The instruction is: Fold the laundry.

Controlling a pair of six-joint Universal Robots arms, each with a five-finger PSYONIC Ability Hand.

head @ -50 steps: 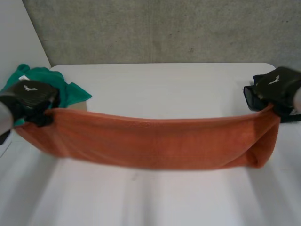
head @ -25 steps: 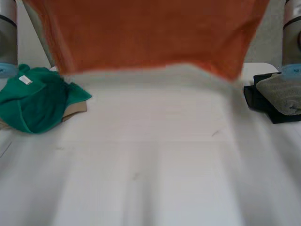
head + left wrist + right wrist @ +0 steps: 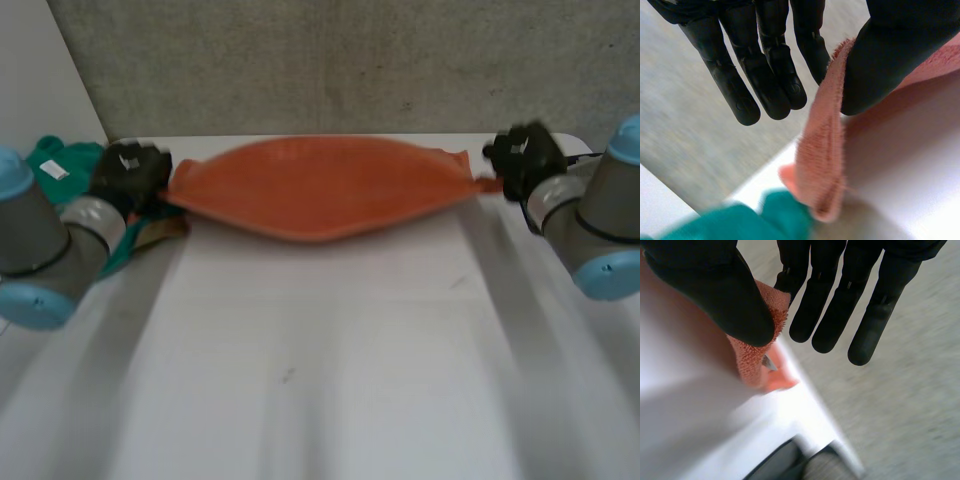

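- Orange and slack, the towel (image 3: 320, 190) spans the 12 o'clock side of the white counter (image 3: 320, 380), held end to end between the two hands. Its middle bellies down toward the counter; I cannot tell whether it touches.
- At about 10 o'clock, the left hand (image 3: 128, 168) has one end. In its wrist view the thumb (image 3: 890, 55) presses the towel's edge against the nearest of the straight fingers (image 3: 765, 75), a firm pinch.
- At about 2 o'clock, the right hand (image 3: 522, 158) has the other end. Its thumb clamps a corner of the towel against its own straight fingers (image 3: 830, 310), so this is also a pinch.
- A green cloth (image 3: 62, 158) lies bunched at about 9 o'clock, just beside the left hand and close under that end of the towel.
- The step in hand looks like spreading: the towel is held out by its ends but is not yet laid flat, and no fold shows in it.
- The next move calls for lowering both ends together at even tension, so the towel settles smooth on the bare counter toward 6 o'clock.
- The left end should land clear of the green cloth, and neither pinch should let go until the towel lies flat.
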